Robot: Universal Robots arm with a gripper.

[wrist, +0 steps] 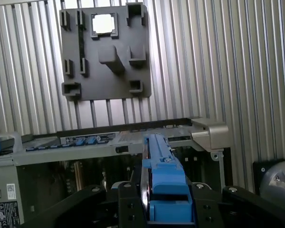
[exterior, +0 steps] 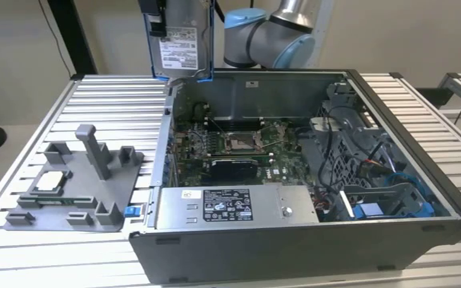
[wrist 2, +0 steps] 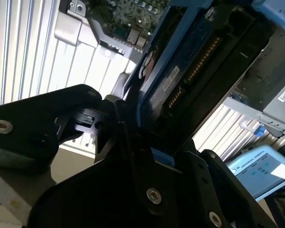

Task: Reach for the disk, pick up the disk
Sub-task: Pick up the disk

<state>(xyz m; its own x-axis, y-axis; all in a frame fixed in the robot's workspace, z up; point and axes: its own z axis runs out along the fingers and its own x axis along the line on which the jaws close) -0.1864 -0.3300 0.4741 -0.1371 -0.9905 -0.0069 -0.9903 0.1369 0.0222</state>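
Note:
The disk (exterior: 179,42) hangs upright above the back left corner of the open computer case (exterior: 295,246), with its white label facing the exterior view and blue rails on its edges. In the first wrist view its blue rail (wrist: 162,180) runs edge-on between the black fingers (wrist: 128,199) of my gripper (wrist: 164,202). My gripper (wrist 2: 156,142) is shut on the disk (wrist 2: 180,71), whose dark underside with its connector shows in the second wrist view.
A grey plastic fixture (exterior: 78,186) with posts lies on the slatted table (exterior: 110,96) at the exterior view's left, with a small square silver chip (exterior: 50,180) on it. Inside the case are a motherboard (exterior: 239,144), a power supply (exterior: 230,207) and cables. The arm's base (exterior: 266,36) stands behind.

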